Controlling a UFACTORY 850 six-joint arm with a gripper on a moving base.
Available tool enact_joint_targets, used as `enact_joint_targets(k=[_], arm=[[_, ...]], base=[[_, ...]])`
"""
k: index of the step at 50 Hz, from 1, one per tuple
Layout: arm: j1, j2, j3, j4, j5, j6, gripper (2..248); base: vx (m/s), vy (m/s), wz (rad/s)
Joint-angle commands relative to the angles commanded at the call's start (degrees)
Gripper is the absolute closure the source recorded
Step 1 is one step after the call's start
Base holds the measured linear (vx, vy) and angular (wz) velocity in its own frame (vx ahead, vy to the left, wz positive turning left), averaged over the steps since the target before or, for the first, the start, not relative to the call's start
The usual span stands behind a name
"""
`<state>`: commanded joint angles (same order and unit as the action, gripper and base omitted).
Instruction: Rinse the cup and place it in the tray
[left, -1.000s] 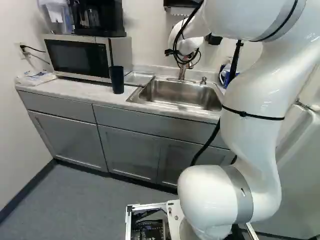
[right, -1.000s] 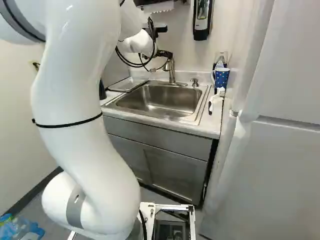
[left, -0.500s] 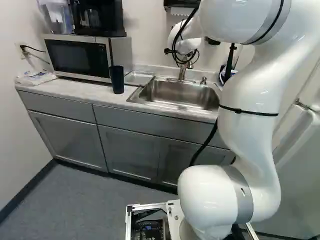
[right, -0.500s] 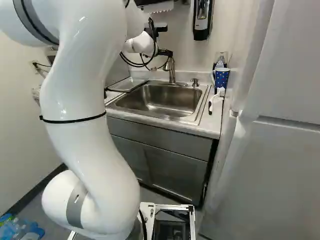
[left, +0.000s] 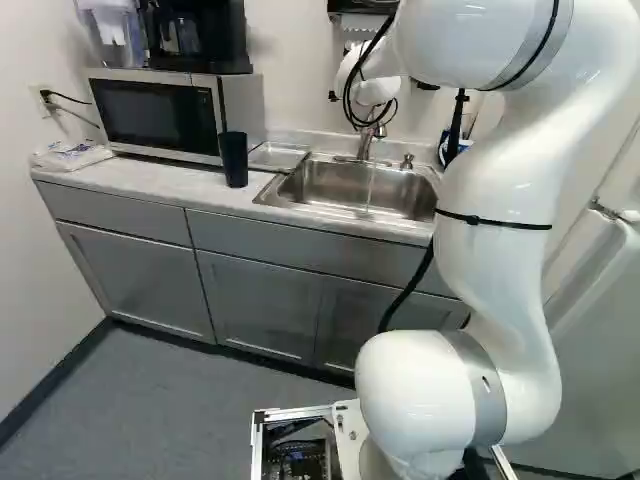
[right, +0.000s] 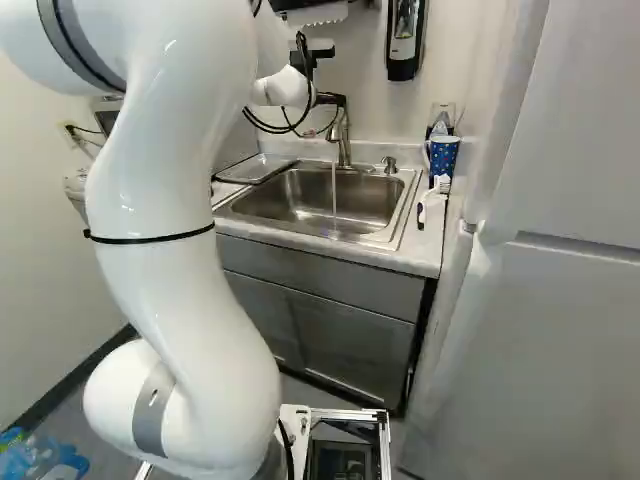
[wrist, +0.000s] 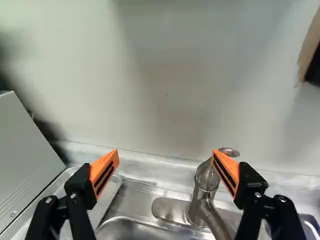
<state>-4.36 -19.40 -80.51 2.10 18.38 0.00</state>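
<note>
My gripper (right: 332, 99) is up at the faucet (right: 343, 135) behind the sink (right: 318, 200). In the wrist view the gripper (wrist: 165, 155) stands wide open with nothing held; one orange pad overlaps the top of the faucet (wrist: 204, 182), and contact there is unclear. A thin stream of water (right: 334, 190) falls from the spout into the sink. The dark cup (left: 233, 160) stands upright on the counter, before the microwave's right end. Beside it, left of the sink, lies the metal tray (left: 278, 157), also seen beside one finger as a tray (wrist: 107, 197).
The microwave (left: 160, 115) stands left of the tray, with a coffee maker on top. Right of the sink are a blue dotted mug (right: 443, 155), a white brush (right: 432, 200) and a soap pump (right: 389, 165). The white fridge (right: 540, 300) rises at the right.
Water now runs from the spout, where none ran before. My upper arm has swung left in the left base view, and the gripper has shifted slightly at the faucet. The base has stayed still.
</note>
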Motion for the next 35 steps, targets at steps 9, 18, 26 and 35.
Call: enact_joint_targets(k=[9,18,26,35], arm=[[0.0,0.0,0.0,0.0,0.0,0.0,3],[0.0,0.3,0.3,0.0,0.0,0.0,3],[-0.1,1.9,2.2,0.0,0.0,0.0,3],[-0.2,4.4,5.1,0.0,0.0,0.0,3]], base=[[0.000,0.000,0.000],[0.000,0.000,0.000],[0.000,0.000,0.000],[0.000,0.000,0.000]])
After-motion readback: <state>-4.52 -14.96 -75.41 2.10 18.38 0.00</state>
